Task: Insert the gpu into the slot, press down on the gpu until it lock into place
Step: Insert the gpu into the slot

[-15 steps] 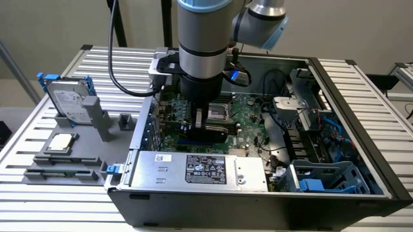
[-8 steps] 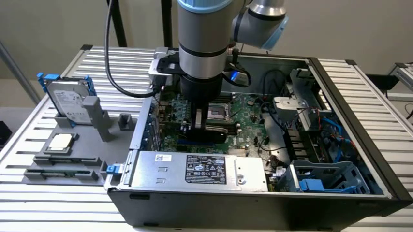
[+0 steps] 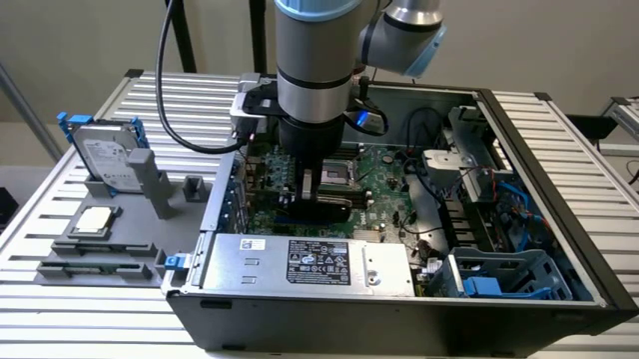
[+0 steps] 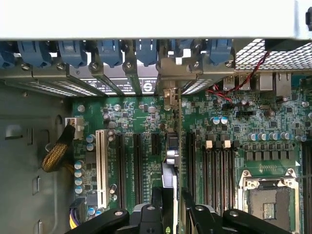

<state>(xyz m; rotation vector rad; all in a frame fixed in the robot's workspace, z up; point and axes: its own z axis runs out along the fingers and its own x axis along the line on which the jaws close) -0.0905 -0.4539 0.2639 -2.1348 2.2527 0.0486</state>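
The gpu [image 3: 325, 209] is a flat black card standing on edge over the green motherboard inside the open computer case [image 3: 559, 247]. My gripper [image 3: 311, 191] comes straight down onto it and is shut on its upper edge. In the wrist view the gpu [image 4: 171, 148] appears edge-on as a thin strip running from between my fingers [image 4: 157, 199] to its metal bracket at the case's rear wall. A short stretch of the blue slot [image 4: 168, 178] shows directly under the card, in line with it. I cannot tell whether the card is fully seated.
The silver power-supply box [image 3: 310, 262] lies along the case's near side. The CPU socket [image 4: 268, 202], the black memory slots [image 4: 219, 170] and a white slot [image 4: 101, 168] flank the card. Blue clips [image 4: 112, 51] line the rear wall. A hard drive [image 3: 105, 161] stands on the exterior view's left.
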